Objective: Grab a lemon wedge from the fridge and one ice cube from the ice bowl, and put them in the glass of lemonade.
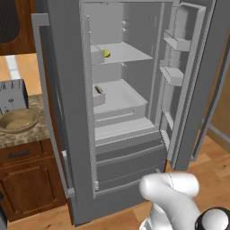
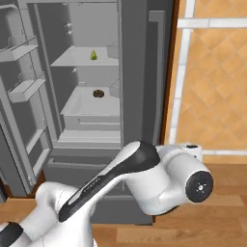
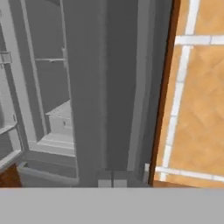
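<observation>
The fridge (image 1: 67,67) stands with its doors open and its grey shelves bare to view. A tiny yellow-green lemon wedge (image 1: 107,53) lies on the upper shelf, and the right base view shows the lemon wedge (image 2: 93,55) as well. On the counter left of the fridge sits the tan ice bowl (image 1: 18,120). My gripper (image 3: 113,180) is shut with nothing between its tips, low in front of a grey fridge door panel (image 3: 109,87), well below and away from the wedge. The glass of lemonade is out of view.
A silver toaster (image 1: 12,95) stands behind the bowl. A small dark brown lump (image 2: 99,93) lies on the lower shelf. Door bins (image 1: 173,74) jut from the open door. My folded arm (image 2: 144,178) sits close before the fridge. Orange tiled wall (image 2: 212,72) flanks it.
</observation>
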